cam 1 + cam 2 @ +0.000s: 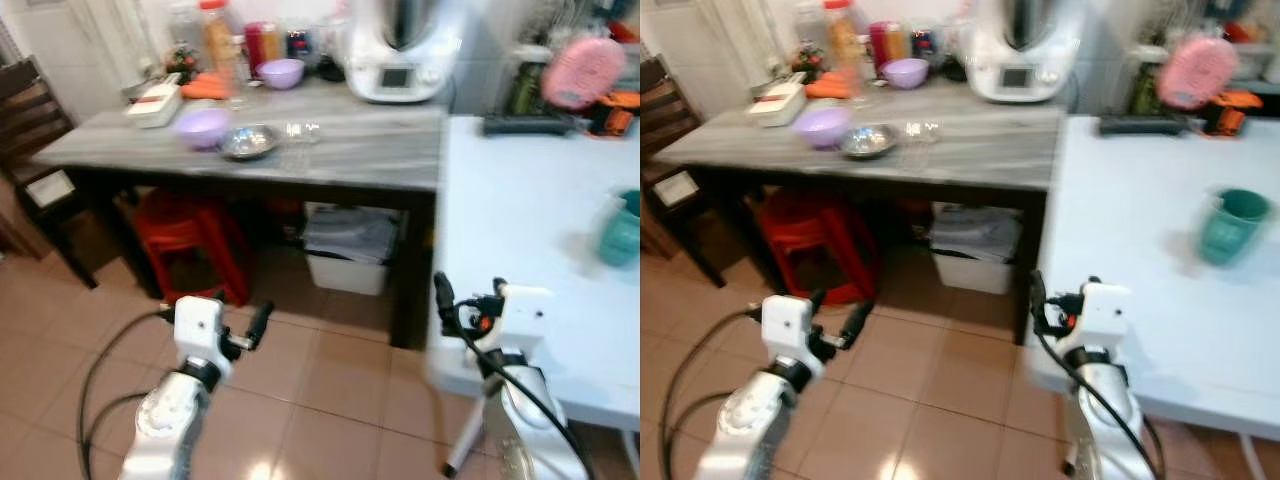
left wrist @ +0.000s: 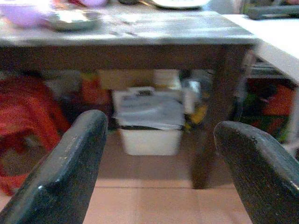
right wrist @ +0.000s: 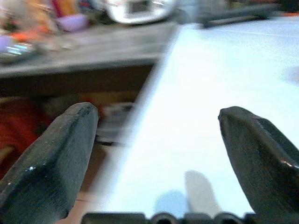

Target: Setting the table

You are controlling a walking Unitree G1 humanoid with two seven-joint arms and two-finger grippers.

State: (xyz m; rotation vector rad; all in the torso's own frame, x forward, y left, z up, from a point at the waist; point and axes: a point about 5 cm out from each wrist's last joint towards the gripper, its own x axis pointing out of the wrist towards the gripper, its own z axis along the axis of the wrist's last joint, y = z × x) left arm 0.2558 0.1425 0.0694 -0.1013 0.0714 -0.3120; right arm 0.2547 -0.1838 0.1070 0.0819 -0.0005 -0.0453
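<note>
Two purple bowls, one metal dish and one teal cup are in reach of my gaze: a purple bowl (image 1: pixel 203 127) and the metal dish (image 1: pixel 248 141) sit side by side on the grey worktop (image 1: pixel 350 150) well ahead of my left hand (image 1: pixel 262 322), and a second purple bowl (image 1: pixel 281 72) stands farther back near a white kitchen machine (image 1: pixel 400 50). The teal cup (image 1: pixel 1230 226) stands alone on the white worktop (image 1: pixel 1140 230), ahead and to the right of my right hand (image 1: pixel 1040 300).

Both arms are raised low before me, hands empty, fingers spread wide. My left hand hangs over the tiled floor (image 1: pixel 330 390), pointing at the grey worktop's underside, where a red stool (image 1: pixel 190 240) and a white bin (image 1: pixel 348 250) are tucked. My right hand hovers at the near edge of the white worktop. Bottles and jars crowd the grey worktop's far edge, too blurred to count.
</note>
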